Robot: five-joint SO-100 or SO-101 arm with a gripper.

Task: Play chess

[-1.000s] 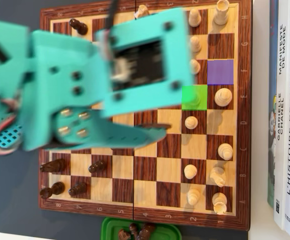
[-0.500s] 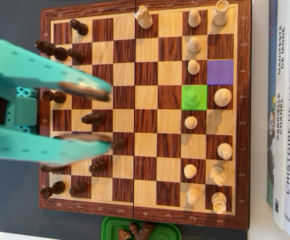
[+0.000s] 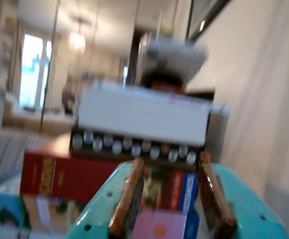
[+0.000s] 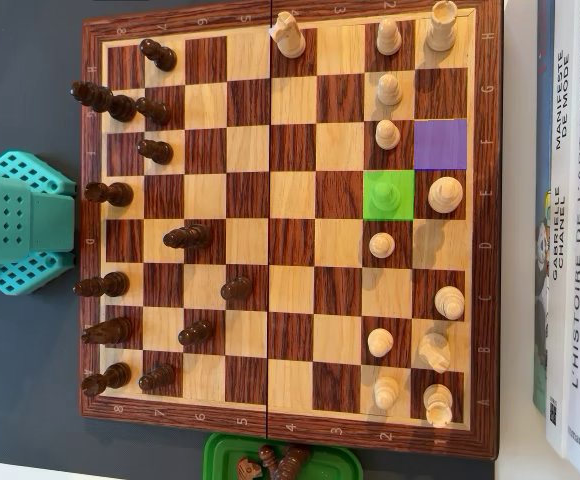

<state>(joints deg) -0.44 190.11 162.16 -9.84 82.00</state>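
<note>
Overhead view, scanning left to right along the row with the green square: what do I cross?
Teal arm → dark piece → green square holding a piece → white piece → board rim → books.

Overhead view looks straight down on the chessboard (image 4: 290, 230); wrist view faces level toward stacked books (image 3: 104, 177).

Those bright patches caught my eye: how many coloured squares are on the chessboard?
2, overhead view: a purple square near the right edge, empty, and a green square diagonally below-left, holding a pawn.
</note>
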